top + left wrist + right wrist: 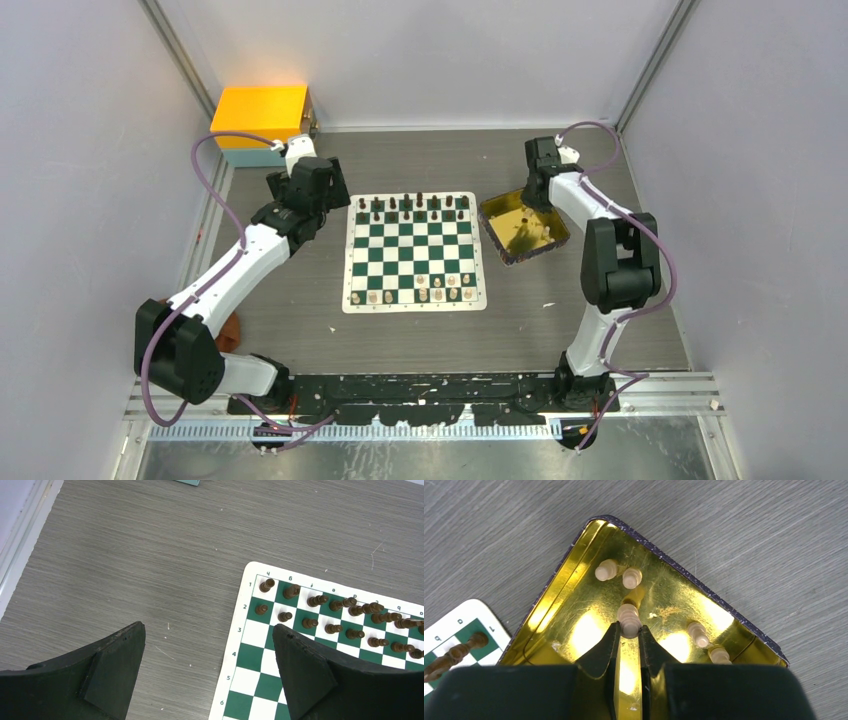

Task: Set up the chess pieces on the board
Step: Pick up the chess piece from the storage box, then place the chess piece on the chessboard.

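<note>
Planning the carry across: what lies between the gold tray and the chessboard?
Nothing but a narrow strip of bare grey table separates the gold tray from the chessboard corner; the right wrist view shows it clearest.

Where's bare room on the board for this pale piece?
Bare: the middle rows of the board, between the dark pieces far side and pale pieces near side; the left half of the pale second row also looks open. Crowded: both dark rows.

We see the board point(413, 255) at frame centre on the desk point(300, 330), the tray point(520, 240) right of it holding pieces point(632, 577).
</note>
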Motion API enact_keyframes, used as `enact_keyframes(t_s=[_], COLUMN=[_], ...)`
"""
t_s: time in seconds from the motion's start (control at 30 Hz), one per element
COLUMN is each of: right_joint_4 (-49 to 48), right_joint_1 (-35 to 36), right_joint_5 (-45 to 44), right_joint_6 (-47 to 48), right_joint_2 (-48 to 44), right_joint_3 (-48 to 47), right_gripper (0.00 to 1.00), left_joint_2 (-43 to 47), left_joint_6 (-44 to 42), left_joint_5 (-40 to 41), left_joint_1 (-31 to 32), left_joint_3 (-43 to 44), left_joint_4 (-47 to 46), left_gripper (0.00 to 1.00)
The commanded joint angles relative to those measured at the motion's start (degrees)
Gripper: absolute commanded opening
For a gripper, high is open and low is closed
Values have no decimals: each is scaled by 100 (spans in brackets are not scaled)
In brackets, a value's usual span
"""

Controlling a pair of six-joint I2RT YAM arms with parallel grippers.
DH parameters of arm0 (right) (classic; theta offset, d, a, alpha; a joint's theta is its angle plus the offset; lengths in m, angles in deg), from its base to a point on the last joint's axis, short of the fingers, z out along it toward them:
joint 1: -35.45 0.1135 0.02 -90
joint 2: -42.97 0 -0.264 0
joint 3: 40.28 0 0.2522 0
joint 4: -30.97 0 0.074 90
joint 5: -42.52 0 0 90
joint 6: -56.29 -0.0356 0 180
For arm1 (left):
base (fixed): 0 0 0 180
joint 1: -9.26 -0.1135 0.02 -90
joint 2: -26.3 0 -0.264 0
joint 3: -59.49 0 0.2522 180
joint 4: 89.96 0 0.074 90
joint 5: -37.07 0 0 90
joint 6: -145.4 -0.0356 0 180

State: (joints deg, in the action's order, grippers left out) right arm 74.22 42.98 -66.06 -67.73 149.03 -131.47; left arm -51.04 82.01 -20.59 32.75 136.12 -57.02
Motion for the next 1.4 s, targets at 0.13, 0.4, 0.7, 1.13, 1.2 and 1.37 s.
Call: enact_keyframes(t_s=[0.13,0.4,0.7,1.13,1.2,1.37], right_joint_4=[-190,229,730,1064,1080,1040], right_joint_1=[108,1182,2767,4544,4750,5119], right_joint_5=[248,32,-250,-705,-722,-727], right_joint_6=[73,740,971,1165,1178,1191], right_joint_2=[-693,-1193,-1579,-1242,-1173,-1040], right_joint_3=[-21,-217,-425,-923,-956,-897], right_gripper=[0,0,0,0,0,0], left_joint_2=[51,52,170,312,348,431], left_joint_6=[-16,-16,41,176,193,235], left_joint_5=[89,139,150,150,143,124], left_joint_1=[-31,-35,-37,-83,-103,-155], left_joint_3=[233,296,203,253,273,305], left_joint_4=[-127,-89,-49,130,165,263], left_gripper=[98,98,98,99,98,99])
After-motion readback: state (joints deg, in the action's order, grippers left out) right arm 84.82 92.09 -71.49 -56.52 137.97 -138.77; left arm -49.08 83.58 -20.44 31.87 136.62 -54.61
